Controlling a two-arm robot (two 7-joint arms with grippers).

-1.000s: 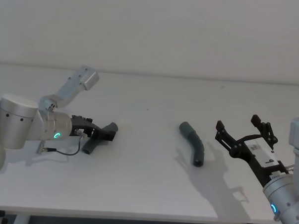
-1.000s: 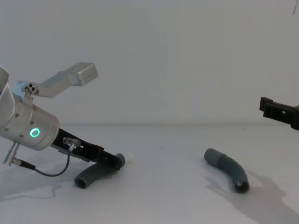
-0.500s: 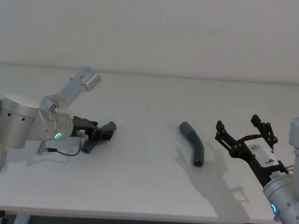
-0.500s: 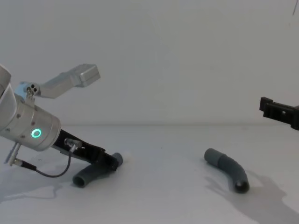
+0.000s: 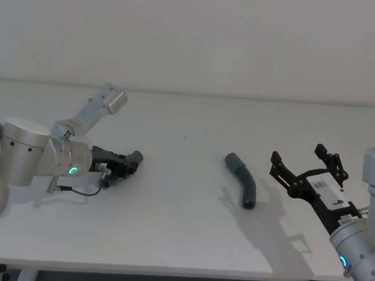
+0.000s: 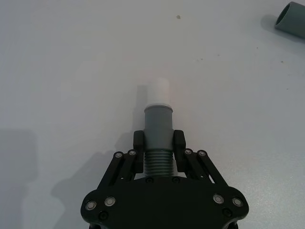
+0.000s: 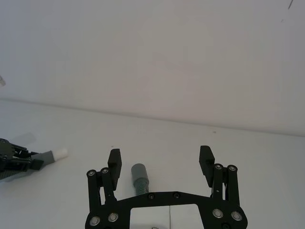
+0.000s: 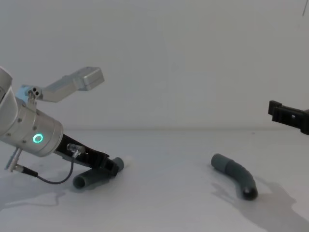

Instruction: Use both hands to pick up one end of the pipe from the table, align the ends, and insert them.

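Pinching the white-tipped piece (image 6: 158, 121) of the pipe, the left gripper (image 6: 158, 143) presses its two black fingers (image 6: 138, 143) against a ribbed stretch just behind the smooth grey collar, one finger on each side. From that collar a short, narrower white tip (image 6: 158, 92) juts straight away from the gripper, over the bare white table (image 5: 183, 240). In the head view the pair sits at the left middle of the frame, with the gripper reaching toward the centre. In the chest view, at the lower left, the piece slants low. Its open back end is down by the table surface (whether it rests there or hangs just clear, I cannot tell) and its tip end is a little higher.

The second piece (image 5: 243, 180) lies flat on the table right of centre in the head view, well apart from the first. It is a dark grey, gently bent tube with a wider, lighter grey collared mouth at its far end and a dark open end nearer the camera.

At the lower right of the head view, the right gripper (image 5: 297, 153) hangs above the table with its fingers spread wide and nothing between them. It is near the second piece but not touching it. In the right wrist view the collared mouth shows farther off, between the spread fingers.
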